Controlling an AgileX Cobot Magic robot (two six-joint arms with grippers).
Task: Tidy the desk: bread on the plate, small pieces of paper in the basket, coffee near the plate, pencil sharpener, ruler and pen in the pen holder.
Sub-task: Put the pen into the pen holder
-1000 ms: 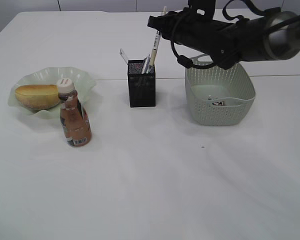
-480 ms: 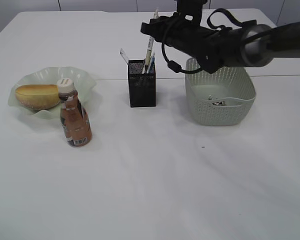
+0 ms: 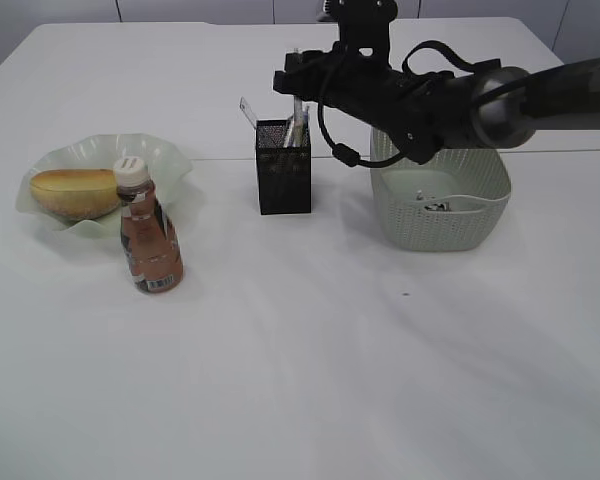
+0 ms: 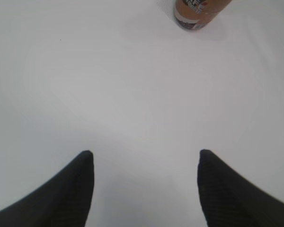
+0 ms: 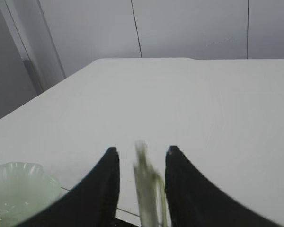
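White tabletop (image 3: 310,380) fills the scene under grey wall panels. Directly above the black square mesh pen holder (image 3: 283,167), the right gripper (image 5: 141,163) stands slightly parted around a blurred white pen (image 5: 144,187) dropping into it; snagging the pen on withdrawal could tip the holder. Far left of the holder, the left gripper (image 4: 144,163) hangs spread and empty. One clear ruler (image 3: 248,111), orange bun (image 3: 75,192), wavy green dish (image 3: 165,155), coffee bottle (image 3: 148,240), grey-green perforated basket (image 3: 450,225).

Bright even light, soft shadows, pen (image 5: 146,189) seemingly motion-blurred
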